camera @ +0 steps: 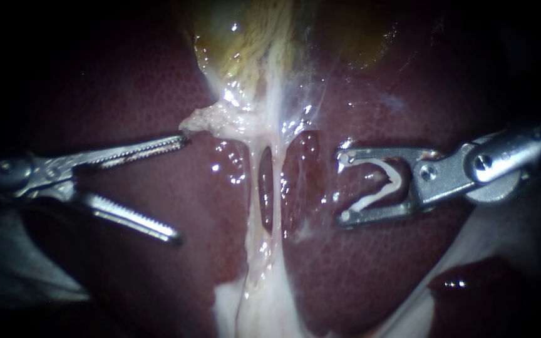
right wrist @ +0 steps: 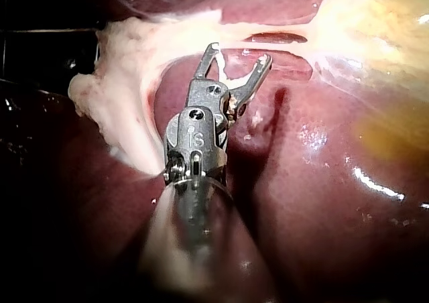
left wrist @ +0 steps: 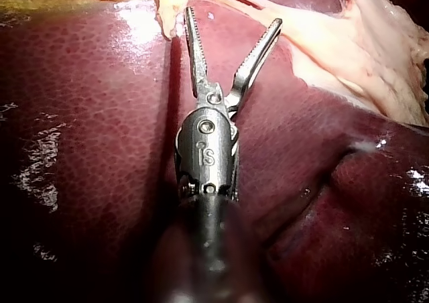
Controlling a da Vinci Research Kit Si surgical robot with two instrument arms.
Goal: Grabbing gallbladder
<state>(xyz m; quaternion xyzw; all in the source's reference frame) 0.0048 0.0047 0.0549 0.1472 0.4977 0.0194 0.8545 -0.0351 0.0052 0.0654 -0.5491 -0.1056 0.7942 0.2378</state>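
Observation:
The yellow-green gallbladder (camera: 245, 37) lies at the top of the endoscope view, narrowing into pale strands (camera: 275, 181) that run down the middle. My left instrument (camera: 178, 188) comes in from the left with its serrated jaws open; the upper jaw's tip touches a pale tissue flap (camera: 205, 122) under the gallbladder. In the left wrist view its jaws (left wrist: 232, 18) gape over the liver (left wrist: 100, 115), one tip beside that pale flap (left wrist: 167, 11). My right instrument (camera: 344, 186) stands right of the strands, jaws open, with a white clip (camera: 380, 181) sitting in the gap.
Dark red liver (camera: 358, 263) surrounds everything. A narrow window (camera: 265, 188) shows between the strands. In the right wrist view, my right instrument (right wrist: 240, 54) points at pale fatty tissue (right wrist: 120, 108), with the gallbladder (right wrist: 389, 41) beside it.

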